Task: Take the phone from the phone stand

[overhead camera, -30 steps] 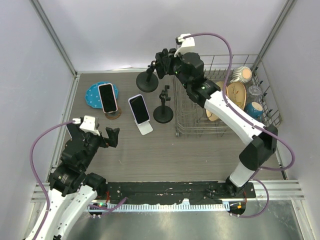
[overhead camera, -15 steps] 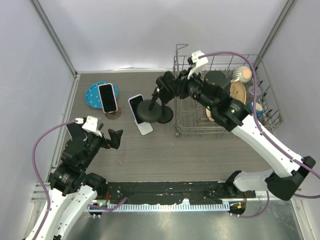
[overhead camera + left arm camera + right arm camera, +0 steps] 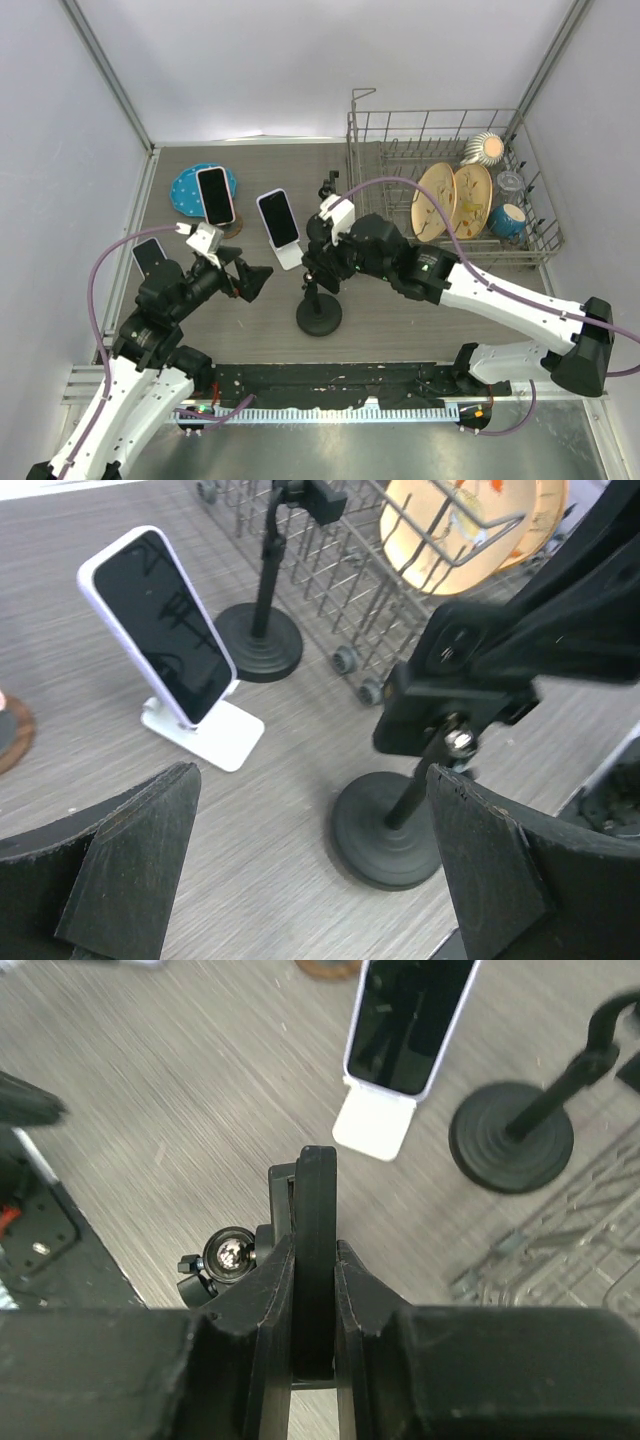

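A phone (image 3: pixel 278 217) in a pale case leans on a white phone stand (image 3: pixel 291 257) at mid-table; the left wrist view has the phone (image 3: pixel 160 625) on the left, the right wrist view has it (image 3: pixel 410 1020) at the top. A pink-cased phone (image 3: pixel 215 195) stands further left. My right gripper (image 3: pixel 318 262) is shut on the flat head (image 3: pixel 316 1210) of a black stand (image 3: pixel 319 318), whose round base hangs over the table. My left gripper (image 3: pixel 250 278) hangs open just left of that base (image 3: pixel 385 830), with nothing between its fingers.
A second black stand (image 3: pixel 512 1135) rises beside the wire dish rack (image 3: pixel 450 130), which holds plates and cups. A blue plate (image 3: pixel 185 188) lies at the back left. Another phone (image 3: pixel 150 255) lies flat by the left arm.
The right arm swung from the back of the table to the front middle, carrying the black stand down toward the table. The left gripper moved right toward it.
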Tool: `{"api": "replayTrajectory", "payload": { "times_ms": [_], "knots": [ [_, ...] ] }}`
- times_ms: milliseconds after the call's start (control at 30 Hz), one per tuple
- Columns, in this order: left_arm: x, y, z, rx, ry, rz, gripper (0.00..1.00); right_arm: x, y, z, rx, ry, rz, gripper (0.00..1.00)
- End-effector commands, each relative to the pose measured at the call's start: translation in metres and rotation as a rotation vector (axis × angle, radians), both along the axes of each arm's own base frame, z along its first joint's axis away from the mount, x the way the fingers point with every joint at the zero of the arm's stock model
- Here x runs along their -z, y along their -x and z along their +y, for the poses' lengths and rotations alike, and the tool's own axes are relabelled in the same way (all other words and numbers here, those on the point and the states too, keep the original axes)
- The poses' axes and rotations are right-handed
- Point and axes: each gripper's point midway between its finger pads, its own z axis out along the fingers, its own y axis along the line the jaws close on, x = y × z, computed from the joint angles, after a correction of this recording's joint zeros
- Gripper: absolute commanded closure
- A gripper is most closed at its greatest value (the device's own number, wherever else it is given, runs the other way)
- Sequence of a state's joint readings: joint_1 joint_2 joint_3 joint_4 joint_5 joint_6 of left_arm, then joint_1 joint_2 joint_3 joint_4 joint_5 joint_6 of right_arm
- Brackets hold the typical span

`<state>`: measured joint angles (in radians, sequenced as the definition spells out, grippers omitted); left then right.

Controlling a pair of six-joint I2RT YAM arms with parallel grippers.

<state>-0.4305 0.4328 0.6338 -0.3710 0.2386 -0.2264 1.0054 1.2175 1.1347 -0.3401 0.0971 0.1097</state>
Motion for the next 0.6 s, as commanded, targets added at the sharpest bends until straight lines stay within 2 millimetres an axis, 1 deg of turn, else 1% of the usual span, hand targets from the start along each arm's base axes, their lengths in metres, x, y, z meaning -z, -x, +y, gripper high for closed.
{"api": "replayTrajectory", "payload": {
  "times_ms": [0, 33, 67, 133, 233, 267, 300, 333, 367, 400, 467, 500, 533, 567],
  "knots": [
    [-0.031, 0.003, -0.024, 0.075, 0.191, 0.004, 0.0, -0.058, -0.022, 0.009, 0.087, -0.204, -0.169, 0.99],
    [-0.028, 0.002, -0.025, 0.07, 0.194, 0.014, 0.0, -0.056, -0.021, 0.01, 0.088, -0.2, -0.169, 0.99],
    [-0.03, 0.005, -0.025, 0.076, 0.203, 0.004, 0.0, -0.053, -0.023, 0.007, 0.106, -0.192, -0.173, 0.99],
    [-0.03, 0.005, -0.024, 0.061, 0.207, -0.006, 0.0, -0.042, -0.023, 0.004, 0.122, -0.167, -0.17, 0.99],
    [-0.029, 0.006, -0.028, 0.075, 0.214, 0.006, 0.0, -0.034, -0.024, -0.002, 0.157, -0.174, -0.173, 0.99],
    [-0.03, 0.006, -0.03, 0.082, 0.22, 0.008, 0.0, -0.036, -0.024, -0.002, 0.167, -0.19, -0.178, 0.99],
    [-0.024, 0.004, -0.035, 0.088, 0.218, 0.036, 0.0, -0.033, -0.023, -0.004, 0.173, -0.192, -0.178, 0.99],
    [-0.022, 0.005, -0.039, 0.104, 0.221, 0.048, 0.0, -0.033, -0.022, -0.005, 0.176, -0.199, -0.177, 0.99],
    [-0.022, 0.004, -0.041, 0.102, 0.221, 0.051, 0.0, -0.031, -0.021, -0.006, 0.179, -0.197, -0.176, 0.99],
    [-0.02, 0.002, -0.042, 0.095, 0.219, 0.059, 0.0, -0.034, -0.022, -0.006, 0.186, -0.216, -0.186, 0.99],
    [-0.027, -0.003, -0.042, 0.063, 0.238, 0.031, 0.0, -0.034, -0.021, -0.008, 0.189, -0.223, -0.185, 0.99],
    [-0.028, -0.005, -0.043, 0.057, 0.245, 0.021, 0.0, -0.031, -0.021, -0.009, 0.191, -0.218, -0.18, 0.99],
    [-0.031, -0.004, -0.052, 0.079, 0.252, 0.006, 0.0, -0.032, -0.02, -0.01, 0.189, -0.223, -0.177, 0.99],
    [-0.03, -0.009, -0.053, 0.054, 0.246, -0.002, 0.0, -0.03, -0.02, -0.01, 0.192, -0.22, -0.171, 0.99]
  ]
}}
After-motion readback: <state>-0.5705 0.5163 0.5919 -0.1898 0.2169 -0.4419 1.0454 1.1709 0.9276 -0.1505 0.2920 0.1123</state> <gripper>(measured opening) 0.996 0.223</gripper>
